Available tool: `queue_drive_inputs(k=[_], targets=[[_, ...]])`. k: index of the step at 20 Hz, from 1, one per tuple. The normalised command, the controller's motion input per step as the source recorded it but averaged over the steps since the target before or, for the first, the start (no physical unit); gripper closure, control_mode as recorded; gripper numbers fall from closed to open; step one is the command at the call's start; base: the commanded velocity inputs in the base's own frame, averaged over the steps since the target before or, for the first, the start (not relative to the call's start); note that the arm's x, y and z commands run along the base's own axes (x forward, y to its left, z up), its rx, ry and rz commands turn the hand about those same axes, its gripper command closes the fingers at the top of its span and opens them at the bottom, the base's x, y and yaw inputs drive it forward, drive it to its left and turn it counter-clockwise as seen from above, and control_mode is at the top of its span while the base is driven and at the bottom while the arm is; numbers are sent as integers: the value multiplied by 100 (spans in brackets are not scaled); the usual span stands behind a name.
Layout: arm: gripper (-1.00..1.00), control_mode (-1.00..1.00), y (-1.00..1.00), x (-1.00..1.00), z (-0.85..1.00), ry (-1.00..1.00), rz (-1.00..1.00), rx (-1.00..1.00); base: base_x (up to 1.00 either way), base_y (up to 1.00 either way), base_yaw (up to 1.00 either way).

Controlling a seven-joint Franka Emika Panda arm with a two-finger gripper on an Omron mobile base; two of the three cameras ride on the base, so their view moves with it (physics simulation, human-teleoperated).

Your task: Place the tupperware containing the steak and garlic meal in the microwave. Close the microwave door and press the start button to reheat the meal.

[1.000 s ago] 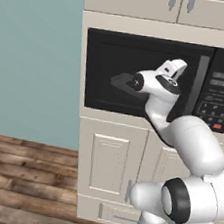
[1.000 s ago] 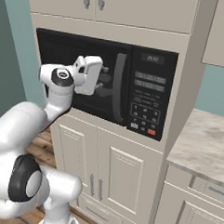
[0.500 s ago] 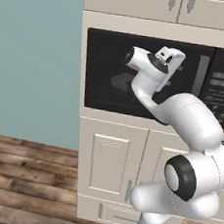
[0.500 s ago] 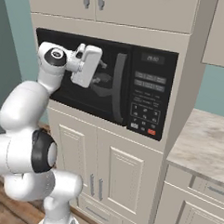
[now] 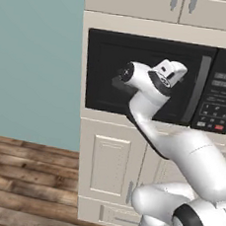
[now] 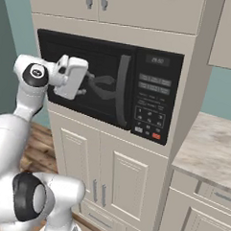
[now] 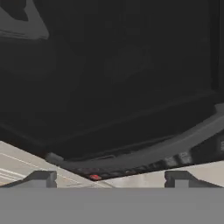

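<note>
In the left base view the arm reaches up across the microwave [image 5: 153, 80], which is built into the cabinet column above a pair of lower doors. Its door [image 5: 139, 76] lies flat against the front, so it looks shut, and only a dim grey shape can be made out through the dark window. The tupperware shows faintly behind that glass, partly hidden by the gripper.

In the right base view the gripper [image 6: 88, 85] hangs just in front of the window, left of the bar handle [image 6: 121, 91] and well left of the panel [image 6: 154, 102] at the microwave's right edge. In the hand view its tips stand wide apart, holding nothing.

The door is probably stiff, hinged and light to swing; the handle is the natural hold. The start button likely needs only a short, firm press, best with one fingertip; the red key [image 6: 156, 136] sits near the panel's lower edge.
</note>
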Motion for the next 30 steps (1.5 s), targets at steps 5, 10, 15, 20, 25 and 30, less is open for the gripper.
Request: queue_drive_inputs(k=[5, 10, 15, 20, 25, 30], targets=[[-100, -100, 3, -97, 1, -37, 9, 5, 0, 0, 0], [-100, -100, 10, -84, 30, -26, 12, 21, 0, 0, 0], [-100, -100, 0, -97, 17, -16, 12, 40, 0, 0, 0], [-100, -100, -7, -94, 0, -10, 10, 55, 0, 0, 0], [-100, -100, -39, -82, -4, -25, 4, 69, 0, 0, 0], [-100, -100, -72, -38, -28, -33, 9, 74, 0, 0, 0]])
